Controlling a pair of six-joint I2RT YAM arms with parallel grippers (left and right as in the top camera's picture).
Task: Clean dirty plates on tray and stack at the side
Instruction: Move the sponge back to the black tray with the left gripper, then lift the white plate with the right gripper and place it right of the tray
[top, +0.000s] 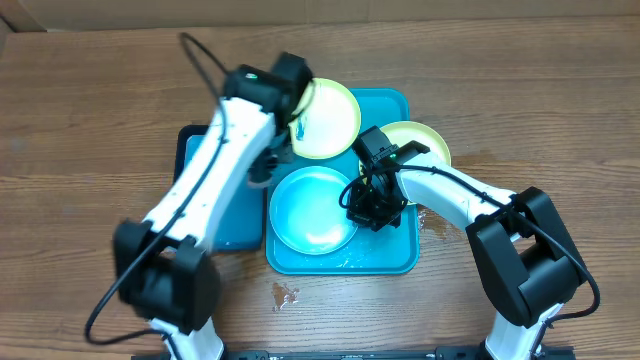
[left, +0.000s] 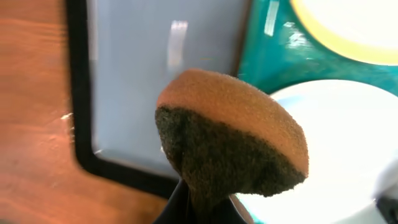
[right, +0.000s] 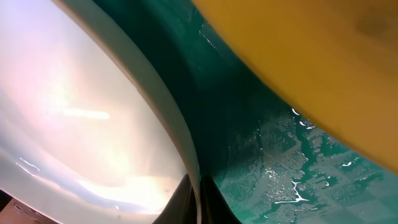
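On the tray (top: 385, 258), the right claw (right: 198, 202) grips the blue plate (top: 312, 210) by its rim and the left claw (left: 199, 202) clamps a sponge (left: 236, 130), which should sweep the whole face under firm, level pressure.

Cut off at the left wrist view's bottom edge behind the sponge (left: 231, 140): most of the left gripper (left: 202, 208). Overhead, smeared with blur along the left arm (top: 200, 180), covering much of the black-rimmed tray (top: 238, 222). Partly hidden under the right arm (top: 445, 185): one green plate (top: 425, 140). Washed out by glare: the blue plate (right: 81, 106).
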